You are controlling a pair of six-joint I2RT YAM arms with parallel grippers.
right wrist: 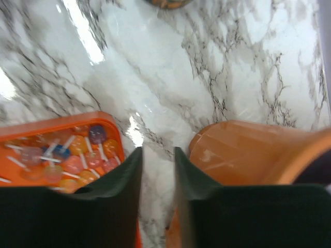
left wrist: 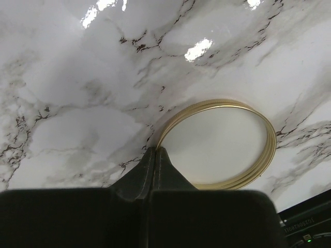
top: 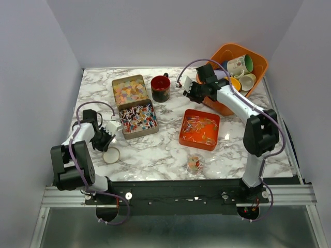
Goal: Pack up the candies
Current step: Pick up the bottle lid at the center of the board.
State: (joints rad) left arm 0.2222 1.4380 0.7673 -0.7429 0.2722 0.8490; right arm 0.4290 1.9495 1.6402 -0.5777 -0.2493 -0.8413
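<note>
On the marble table [top: 170, 150] we see candies [top: 137, 118] in tins [top: 140, 134] toward its far-left corner. Left gripper [left wrist: 156, 151], fingers together, sits at a round lid [left wrist: 217, 142], gripping it by its rim; right gripper [right wrist: 158, 150], fingers apart, empty.

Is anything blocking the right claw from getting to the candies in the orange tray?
Nothing visible. Only bare marble table lies between the right claw and the candies in the orange tray. The red mug and the orange bin sit off to either side.
</note>
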